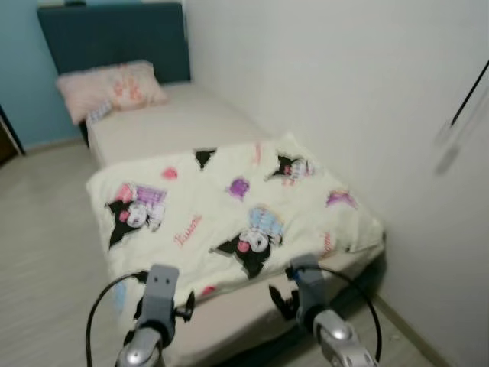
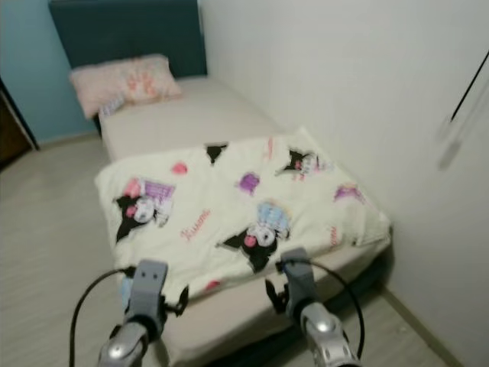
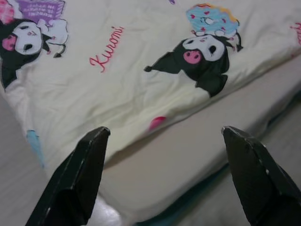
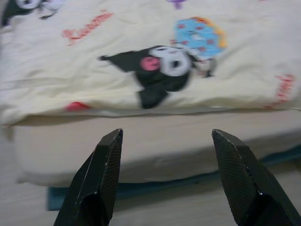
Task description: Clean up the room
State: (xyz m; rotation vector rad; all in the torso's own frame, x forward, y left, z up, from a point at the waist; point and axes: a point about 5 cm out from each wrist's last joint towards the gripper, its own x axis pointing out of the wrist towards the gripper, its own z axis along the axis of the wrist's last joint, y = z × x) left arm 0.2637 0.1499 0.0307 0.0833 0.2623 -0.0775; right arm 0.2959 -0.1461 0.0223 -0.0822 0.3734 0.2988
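A cream blanket [image 1: 237, 210] printed with cartoon characters lies folded over the near half of a single bed [image 1: 183, 115]. A pink pillow [image 1: 111, 88] rests at the far end against a dark blue headboard [image 1: 114, 34]. Both my arms are raised in front of the bed's foot. My left gripper [image 3: 164, 136] is open, its black fingers [image 3: 80, 174] spread above the blanket's near edge and the bare mattress [image 3: 188, 160]. My right gripper [image 4: 167, 136] is open too, hovering over the mattress edge [image 4: 155, 141] just below the blanket [image 4: 141, 47].
A white wall [image 1: 359, 92] runs along the bed's right side. Pale wood floor [image 1: 38, 229] stretches to the left of the bed. A teal wall [image 1: 19, 69] stands behind the headboard. A dark thin pole [image 1: 470, 92] leans at the upper right.
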